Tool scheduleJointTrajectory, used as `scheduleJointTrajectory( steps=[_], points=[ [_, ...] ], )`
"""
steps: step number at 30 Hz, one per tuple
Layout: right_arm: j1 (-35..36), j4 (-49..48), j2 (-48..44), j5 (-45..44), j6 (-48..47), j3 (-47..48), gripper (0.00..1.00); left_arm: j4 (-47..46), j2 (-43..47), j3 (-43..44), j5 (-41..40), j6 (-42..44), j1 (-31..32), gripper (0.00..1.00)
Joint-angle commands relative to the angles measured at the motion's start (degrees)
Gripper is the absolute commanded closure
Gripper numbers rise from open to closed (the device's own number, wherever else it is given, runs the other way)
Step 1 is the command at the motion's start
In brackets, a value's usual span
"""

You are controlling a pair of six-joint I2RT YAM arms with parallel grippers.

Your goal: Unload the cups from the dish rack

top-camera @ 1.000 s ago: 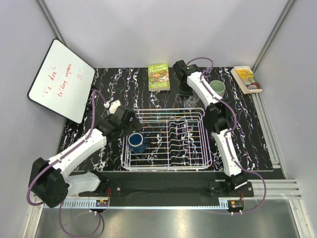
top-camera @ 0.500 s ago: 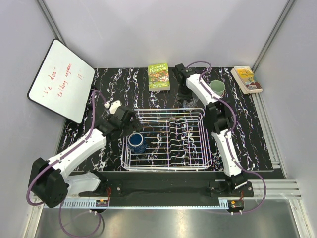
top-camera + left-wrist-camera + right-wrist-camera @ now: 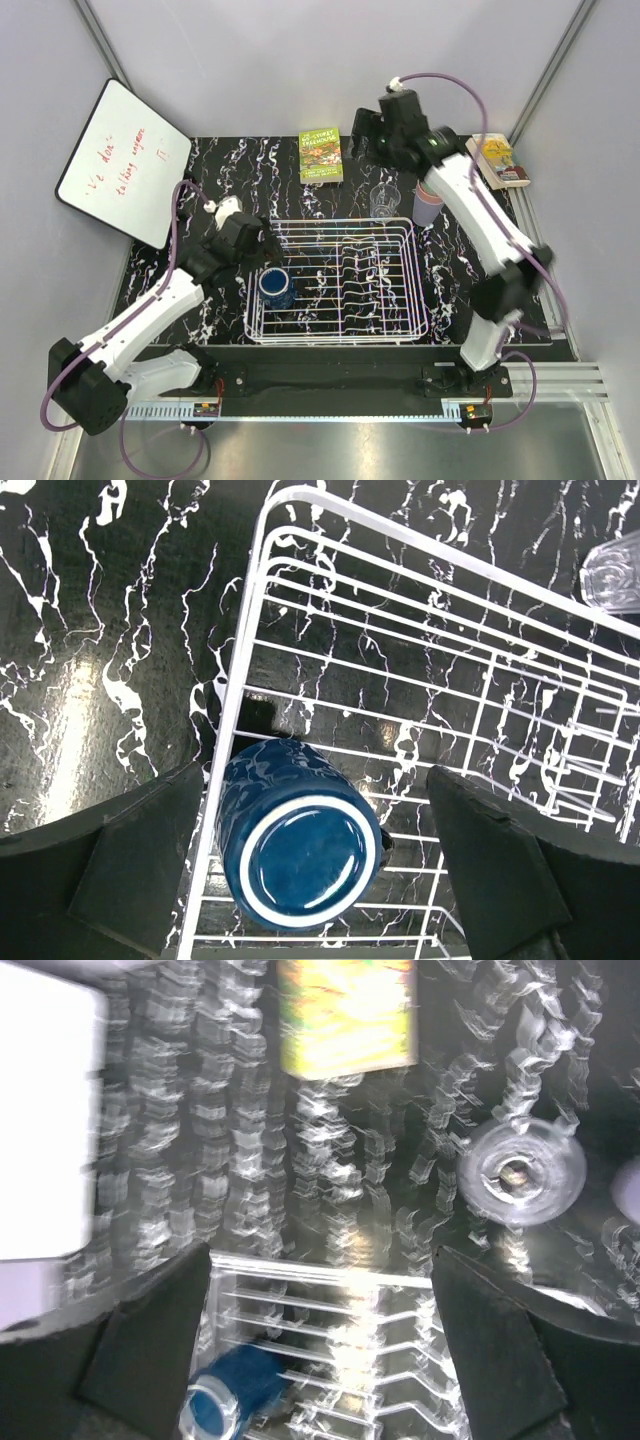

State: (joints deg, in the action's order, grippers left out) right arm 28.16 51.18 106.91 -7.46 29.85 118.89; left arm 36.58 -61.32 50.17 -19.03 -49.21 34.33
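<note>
The white wire dish rack (image 3: pixel 345 222) stands mid-table. A dark blue cup (image 3: pixel 276 287) lies tilted in its left end, base up. My left gripper (image 3: pixel 262 243) hovers open just above that end. In the left wrist view the blue cup (image 3: pixel 300 845) sits between the spread fingers (image 3: pixel 150 860), untouched, against the rack's rim (image 3: pixel 240 680). A clear glass (image 3: pixel 384 201) stands on the table behind the rack, beside a lavender cup (image 3: pixel 428 207) partly hidden under my right arm. My right gripper (image 3: pixel 368 135) is raised high, open and empty. Its blurred view shows the glass (image 3: pixel 522 1172), rack (image 3: pixel 330 1290) and blue cup (image 3: pixel 225 1400).
A green book (image 3: pixel 321 155) lies at the back centre and another book (image 3: pixel 497 160) at the back right. A whiteboard (image 3: pixel 125 165) leans at the left. Grey walls close in the table.
My right gripper opened, left the clear glass standing behind the rack, and rose up and back. The left gripper stayed about where it was above the blue cup.
</note>
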Motion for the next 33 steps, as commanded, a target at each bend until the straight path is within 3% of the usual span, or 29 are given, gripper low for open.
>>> scheduleJointTrajectory(
  steps=[1,6,11,19,24,33],
  points=[
    [0.66,-18.28,-18.20,7.02,1.79,-21.82,0.00,-0.37,2.17,-0.07,-3.21,2.45,1.97,0.01],
    [2.77,-24.10,-32.34,9.13,2.94,-39.13,0.00,1.56,0.33,-0.60,-4.00,2.89,5.03,0.01],
    [8.04,-25.95,-41.60,7.99,3.90,-49.09,0.02,3.50,0.41,-0.34,-8.04,0.52,10.84,0.01],
    [12.97,-27.10,-50.22,7.73,5.84,-57.89,0.03,10.17,-3.54,1.51,-11.56,-5.00,17.00,0.01],
    [13.67,-28.24,-51.89,7.99,6.28,-61.58,0.04,13.95,-6.88,2.29,-14.02,-7.83,17.35,0.01],
    [13.76,-28.94,-52.33,9.05,5.57,-62.82,0.04,12.82,-14.79,5.28,-13.67,-8.53,17.35,0.01]
  ],
)
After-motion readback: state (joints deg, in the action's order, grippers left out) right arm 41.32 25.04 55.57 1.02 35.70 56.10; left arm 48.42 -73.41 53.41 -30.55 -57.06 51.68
